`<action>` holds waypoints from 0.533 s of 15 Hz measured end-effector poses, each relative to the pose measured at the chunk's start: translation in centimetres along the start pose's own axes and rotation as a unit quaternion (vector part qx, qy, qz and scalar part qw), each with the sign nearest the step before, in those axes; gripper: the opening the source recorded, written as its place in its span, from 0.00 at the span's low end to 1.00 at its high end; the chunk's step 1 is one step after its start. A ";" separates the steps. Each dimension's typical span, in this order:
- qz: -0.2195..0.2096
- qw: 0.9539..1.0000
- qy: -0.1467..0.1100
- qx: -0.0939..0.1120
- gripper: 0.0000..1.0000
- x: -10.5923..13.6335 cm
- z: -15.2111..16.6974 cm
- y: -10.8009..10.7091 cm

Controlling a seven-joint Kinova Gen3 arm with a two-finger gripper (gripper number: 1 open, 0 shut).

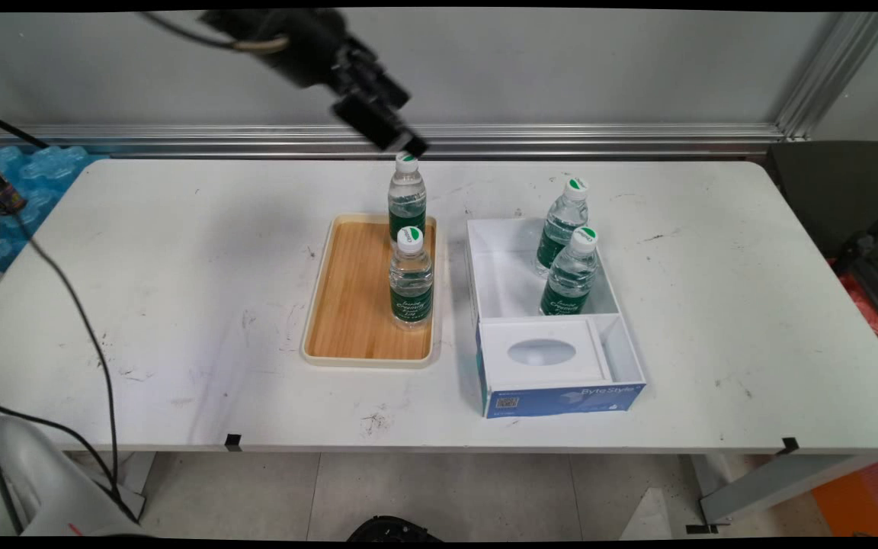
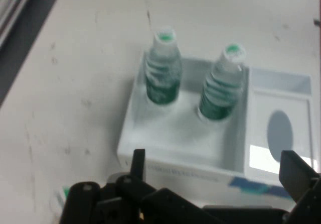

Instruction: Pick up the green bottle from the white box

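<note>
The black gripper point(image 1: 401, 141) hangs spread and empty just above the cap of the far water bottle point(image 1: 407, 200) at the wooden tray's point(image 1: 347, 305) far right corner; another bottle point(image 1: 411, 280) stands nearer on its right edge. Two bottles point(image 2: 163, 71) stand in the white box point(image 1: 561, 366).

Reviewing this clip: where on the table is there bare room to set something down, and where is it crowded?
Bare: the table left of the wooden tray, the right end past the white box, and the tray's own left half. Crowded: two bottles along the tray's right side under the gripper, and two bottles in the box's rear compartment.
</note>
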 end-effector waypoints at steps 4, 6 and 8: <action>0.015 1.000 0.010 -0.006 1.00 2.7 4.9 -2.0; 0.027 0.999 0.011 -0.015 1.00 3.6 8.0 -2.9; 0.041 0.999 0.008 -0.026 1.00 4.1 11.1 -3.6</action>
